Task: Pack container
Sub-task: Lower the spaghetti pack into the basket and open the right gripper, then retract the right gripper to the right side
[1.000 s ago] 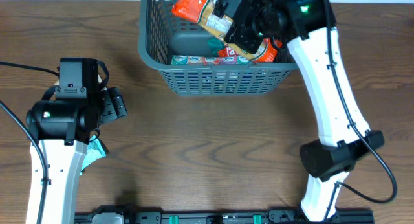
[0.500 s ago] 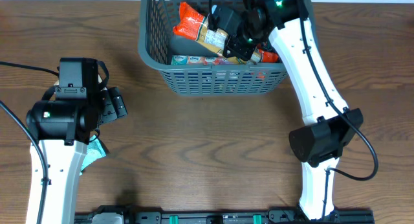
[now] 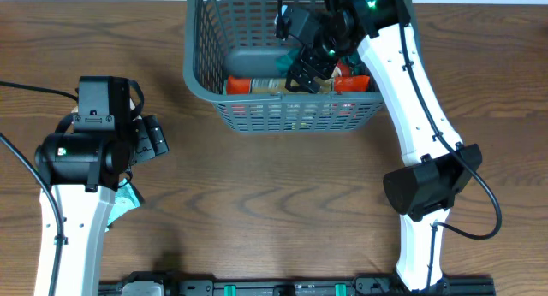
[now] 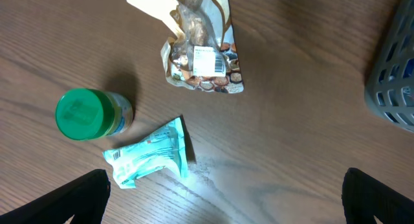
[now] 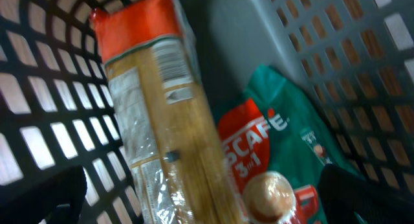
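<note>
The dark grey container (image 3: 205,82) stands at the table's far middle; its corner (image 4: 396,81) shows in the left wrist view. My right gripper (image 3: 306,67) hangs open inside it, holding nothing. Just below its fingers lie an orange-topped clear noodle packet (image 5: 152,114) and a green-and-red coffee packet (image 5: 278,140). From overhead these packets (image 3: 282,85) lie along the container's near wall. My left gripper (image 4: 226,204) is open and empty above the table at the left. Under it are a teal packet (image 4: 150,153), a green-lidded jar (image 4: 82,112) and a brown snack packet (image 4: 202,52).
The left arm (image 3: 86,155) covers most of the loose items from overhead; only a corner of the teal packet (image 3: 128,199) shows. The right arm (image 3: 419,133) reaches from the near right edge up into the container. A dark rail (image 3: 291,287) runs along the table's front.
My right gripper has opened and let go of the orange noodle packet, which now lies flat along the container's near wall. The left arm has not moved.
</note>
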Robot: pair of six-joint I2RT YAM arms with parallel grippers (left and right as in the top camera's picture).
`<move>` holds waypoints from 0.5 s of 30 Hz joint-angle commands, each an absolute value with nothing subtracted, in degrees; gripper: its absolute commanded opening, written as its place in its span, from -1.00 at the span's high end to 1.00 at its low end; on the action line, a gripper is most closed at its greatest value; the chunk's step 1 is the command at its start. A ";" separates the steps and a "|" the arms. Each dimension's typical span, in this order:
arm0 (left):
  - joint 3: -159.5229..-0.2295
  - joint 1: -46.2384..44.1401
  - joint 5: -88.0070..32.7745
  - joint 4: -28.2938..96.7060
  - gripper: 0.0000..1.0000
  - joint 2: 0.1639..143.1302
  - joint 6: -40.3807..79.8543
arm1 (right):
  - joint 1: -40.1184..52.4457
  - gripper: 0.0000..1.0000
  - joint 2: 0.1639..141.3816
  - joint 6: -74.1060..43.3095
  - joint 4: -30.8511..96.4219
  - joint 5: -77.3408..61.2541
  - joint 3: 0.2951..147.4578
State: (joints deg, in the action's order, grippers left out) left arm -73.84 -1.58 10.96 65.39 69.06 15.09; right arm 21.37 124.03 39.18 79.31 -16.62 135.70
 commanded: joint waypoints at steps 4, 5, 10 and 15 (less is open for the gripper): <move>-73.45 -1.30 12.05 65.34 -0.97 68.90 14.63 | 21.37 -0.99 121.12 28.29 75.48 -13.76 139.15; -73.45 -1.30 12.05 65.34 -0.97 68.90 14.63 | 21.19 -0.98 120.55 25.12 74.72 -10.35 140.25; -73.45 -1.30 12.05 65.32 -0.97 68.90 14.63 | 19.18 -0.98 117.10 8.45 74.59 13.98 148.05; -73.45 -1.30 12.05 65.34 -0.97 68.90 14.63 | 13.74 -0.99 112.05 -4.16 80.23 28.86 151.15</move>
